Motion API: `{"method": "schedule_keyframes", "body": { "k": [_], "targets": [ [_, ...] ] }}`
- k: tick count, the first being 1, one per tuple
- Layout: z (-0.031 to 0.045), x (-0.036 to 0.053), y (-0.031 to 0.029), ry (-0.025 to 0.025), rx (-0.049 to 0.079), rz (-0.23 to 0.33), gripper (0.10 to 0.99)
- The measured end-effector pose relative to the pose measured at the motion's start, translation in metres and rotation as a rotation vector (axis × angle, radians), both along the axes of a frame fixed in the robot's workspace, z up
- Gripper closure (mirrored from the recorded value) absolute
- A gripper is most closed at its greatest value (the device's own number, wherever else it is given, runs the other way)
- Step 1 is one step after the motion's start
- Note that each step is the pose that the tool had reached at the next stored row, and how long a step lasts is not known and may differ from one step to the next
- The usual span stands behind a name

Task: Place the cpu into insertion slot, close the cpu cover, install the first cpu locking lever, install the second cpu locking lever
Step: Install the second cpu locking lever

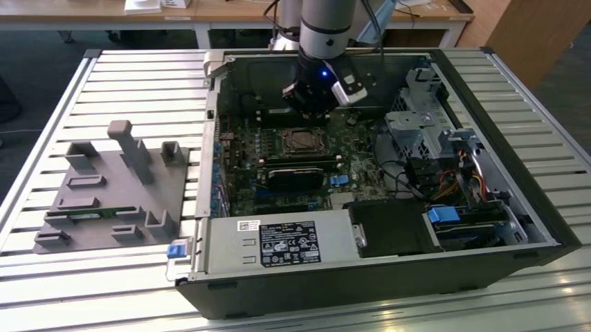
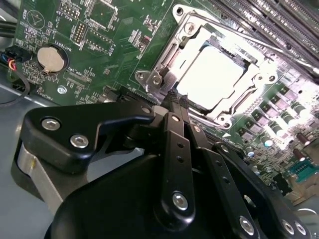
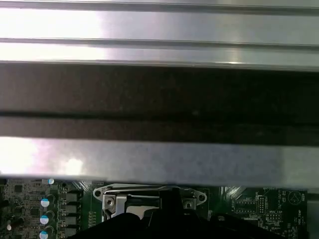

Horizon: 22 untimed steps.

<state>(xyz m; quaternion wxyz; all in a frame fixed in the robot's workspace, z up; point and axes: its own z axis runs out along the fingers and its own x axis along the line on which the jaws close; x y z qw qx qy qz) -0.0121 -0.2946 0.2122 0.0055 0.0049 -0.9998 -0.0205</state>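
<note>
The cpu (image 2: pixel 212 74) lies flat in the insertion slot (image 1: pixel 300 142) on the green motherboard, its pale metal top glaring under the light. The silver cpu cover (image 2: pixel 259 82) lies down around it, with the chip showing through its window. My gripper (image 2: pixel 178 99) is shut, its two black fingertips pressed together at the cover's hinge-side edge by a screw tab. In the exterior view the gripper (image 1: pixel 319 104) hangs inside the open computer case, just behind the slot. In the first wrist view the cover (image 3: pixel 114 196) and a thin wire lever (image 3: pixel 134 189) show past the dark gripper.
A coin battery (image 2: pixel 51 59) and long memory slots (image 2: pixel 279 20) flank the socket. A black card (image 1: pixel 297 176), power supply (image 1: pixel 277 243) and drive cage (image 1: pixel 416 124) crowd the case. A grey fixture (image 1: pixel 111 187) sits on the slatted table at the exterior view's left.
</note>
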Motion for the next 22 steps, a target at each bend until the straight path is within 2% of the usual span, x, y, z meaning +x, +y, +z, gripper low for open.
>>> {"method": "schedule_keyframes", "body": {
  "k": [10,13,16,20,22],
  "targets": [
    [-0.0007,0.0000,-0.0121,0.0000,0.000,0.000,0.980],
    [0.0002,0.0000,-0.0133,0.0001,0.000,0.000,0.980],
    [0.0050,0.0000,-0.0133,-0.0004,0.000,0.001,0.980],
    [0.0157,0.0000,-0.0133,-0.0015,0.000,0.002,0.980],
    [0.0178,0.0000,-0.0133,-0.0026,0.000,0.002,0.980]
  ]
}}
